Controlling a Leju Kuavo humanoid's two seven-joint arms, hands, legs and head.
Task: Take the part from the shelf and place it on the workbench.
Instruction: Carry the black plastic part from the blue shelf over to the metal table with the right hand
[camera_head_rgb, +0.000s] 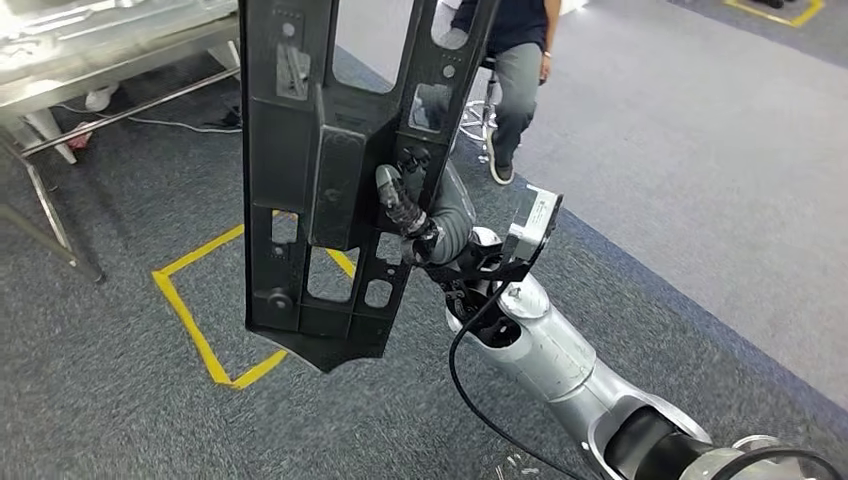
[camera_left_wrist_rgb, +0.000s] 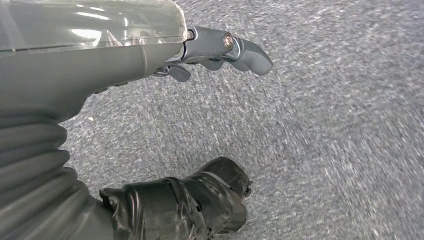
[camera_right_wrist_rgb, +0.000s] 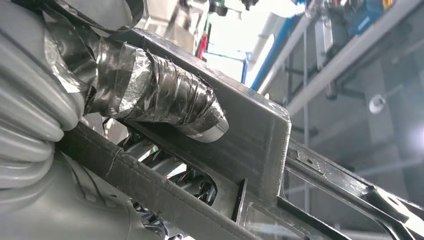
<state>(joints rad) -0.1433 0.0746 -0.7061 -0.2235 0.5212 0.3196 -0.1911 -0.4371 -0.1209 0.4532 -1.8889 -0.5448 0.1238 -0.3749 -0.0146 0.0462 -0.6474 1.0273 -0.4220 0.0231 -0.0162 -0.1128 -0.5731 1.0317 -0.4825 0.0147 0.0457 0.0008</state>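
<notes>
A: Where is the part (camera_head_rgb: 320, 180) now?

B: It hangs upright in the air above the grey carpet (camera_head_rgb: 700, 180), at about 11 o'clock from the right hand (camera_head_rgb: 415, 215). The right hand grips it at its middle, from the 3 o'clock side.

A: How does the part look?

B: It is a long black plastic frame with many cut-out windows, ribs and a raised block in the middle. Its lower end comes to a blunt point. The top is cut off by the picture edge, so I cannot tell its full length.

A: And the grip, is it clear?

B: In the right wrist view a thumb (camera_right_wrist_rgb: 165, 107) wrapped in shiny tape presses on the raised block of the part (camera_right_wrist_rgb: 260, 145). The other fingers are mostly hidden behind the frame.

A: The left hand (camera_left_wrist_rgb: 220, 50)?

B: It hangs over the carpet (camera_left_wrist_rgb: 340, 130) and holds nothing; the fingers are a little bent and apart.

A: Anything else around?

B: Yellow tape lines (camera_head_rgb: 190, 310) on the floor at 9 o'clock, a metal desk (camera_head_rgb: 110, 60) at 10 o'clock, partly cut off, and a seated person (camera_head_rgb: 515, 50) at 12 o'clock, mostly hidden.
</notes>
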